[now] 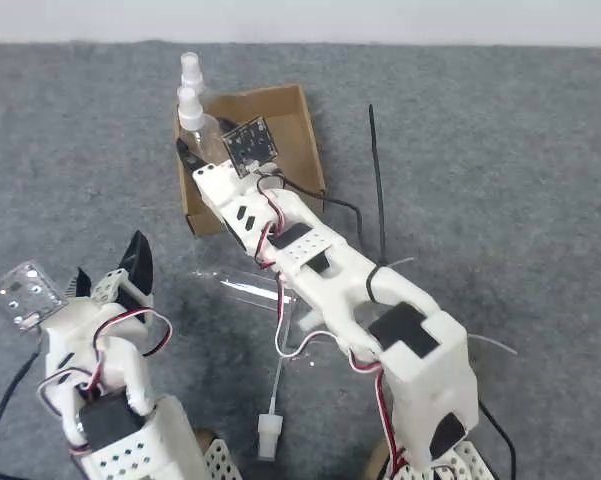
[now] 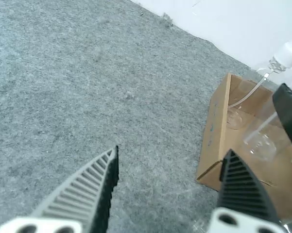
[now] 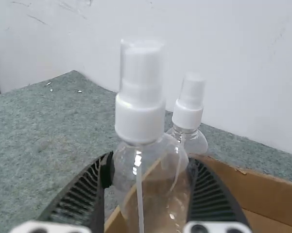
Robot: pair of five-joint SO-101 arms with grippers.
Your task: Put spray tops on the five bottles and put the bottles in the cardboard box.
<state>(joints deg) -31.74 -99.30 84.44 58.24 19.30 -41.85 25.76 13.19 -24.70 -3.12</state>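
Right tool (image 3: 148,171) is clamped snug around a spray-topped bottle (image 3: 140,114) right at the corner of the cardboard box (image 3: 262,194), second bottle (image 3: 187,116) standing just behind it, while the left tool (image 2: 173,154) sits wide open over the grey worktop (image 2: 63,73), gripping nothing, box up ahead of it.

From above, the right arm (image 1: 330,265) covers the near part of the cardboard box (image 1: 305,120) and the right end of a clear lying bottle (image 1: 230,285) on the surface (image 1: 500,150). In the right wrist view the nearer bottle (image 3: 148,174) loses its base at the picture's edge, and its spray top (image 3: 141,92) is blurred.
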